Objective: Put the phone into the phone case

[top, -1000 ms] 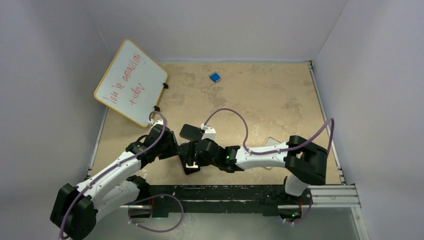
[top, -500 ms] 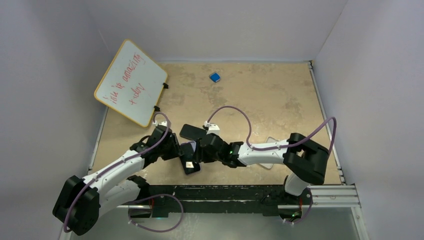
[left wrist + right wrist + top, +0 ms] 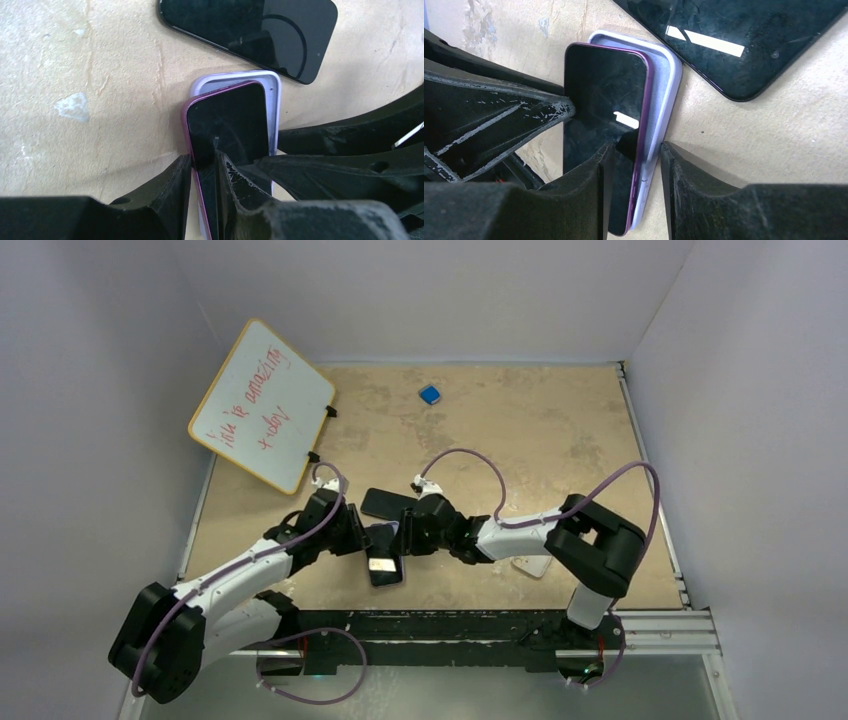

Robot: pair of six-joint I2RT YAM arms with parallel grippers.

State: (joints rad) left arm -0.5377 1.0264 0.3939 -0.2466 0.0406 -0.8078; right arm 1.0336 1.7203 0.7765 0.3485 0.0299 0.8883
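A purple-edged phone with a black screen lies tilted in a pale lavender phone case, its far end inside the rim. My left gripper straddles the phone's left long edge, one finger outside the purple edge and the other on the screen. The right gripper comes from the other side. It is closing across the phone and the phone case, one finger on the screen and the other against the case's outer wall. In the top view both grippers meet over the phone.
A second black phone lies flat just beyond the case, also in the left wrist view. A whiteboard leans at the back left. A small blue object sits far back. A white item lies under the right arm.
Both grippers have narrowed onto the phone from opposite sides. The right gripper has moved slightly right and both wrists have shifted slightly away from the bases.
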